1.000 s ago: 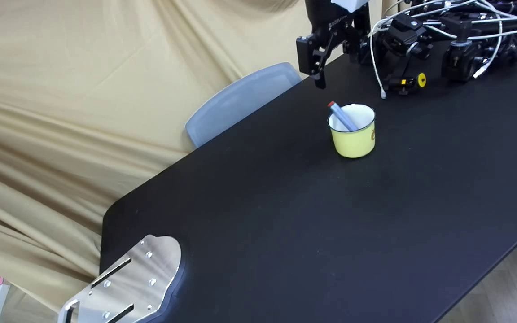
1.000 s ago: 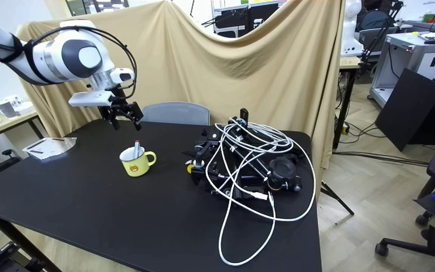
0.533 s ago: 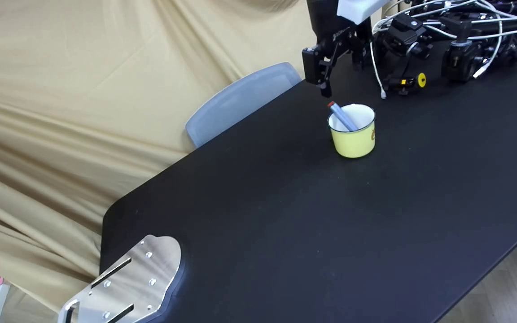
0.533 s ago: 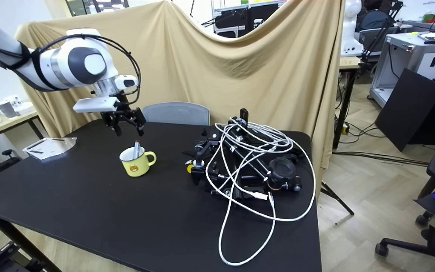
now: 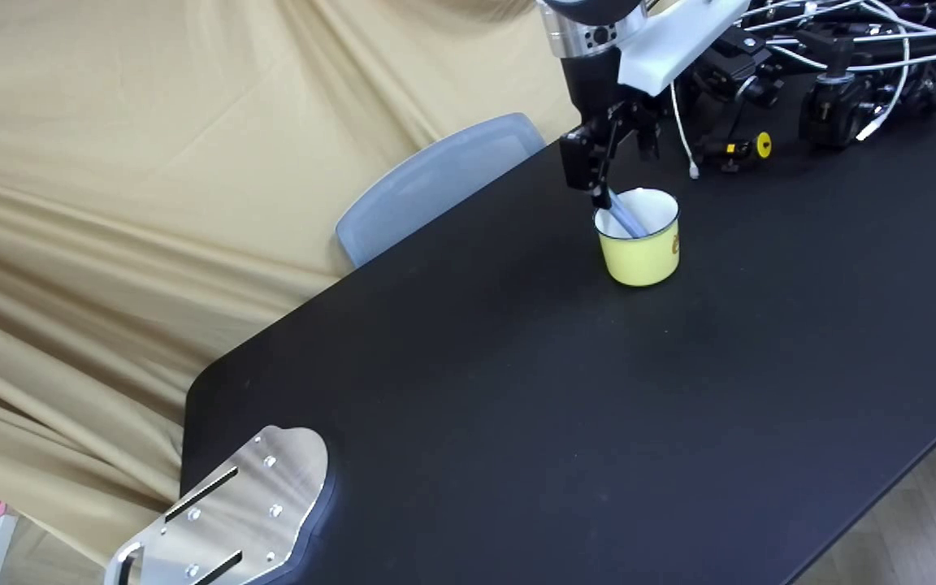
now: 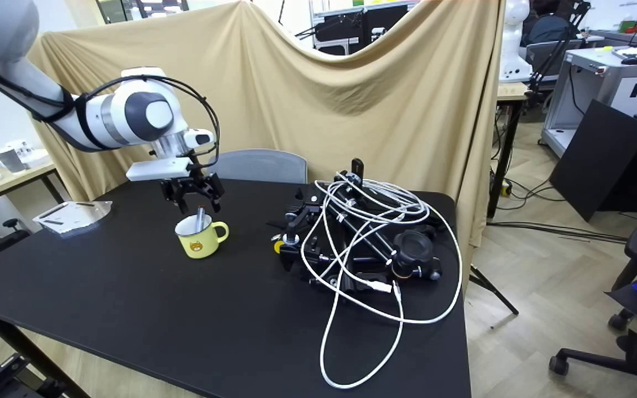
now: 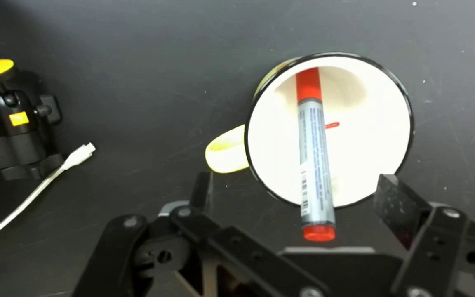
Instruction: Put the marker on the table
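Black table below, gripper straddles marker (leaning in cup).

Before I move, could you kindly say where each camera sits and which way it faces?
In an exterior view: outside the robot, above the table, facing down across it; wrist and gripper at top.
In an exterior view: outside the robot, facing across the table toward the tan curtain; white arm and gripper at left.
Wrist view: on the wrist, facing down into the yellow cup; both fingers at bottom.
Both exterior views share curtain and chair back; all three show cup and marker.
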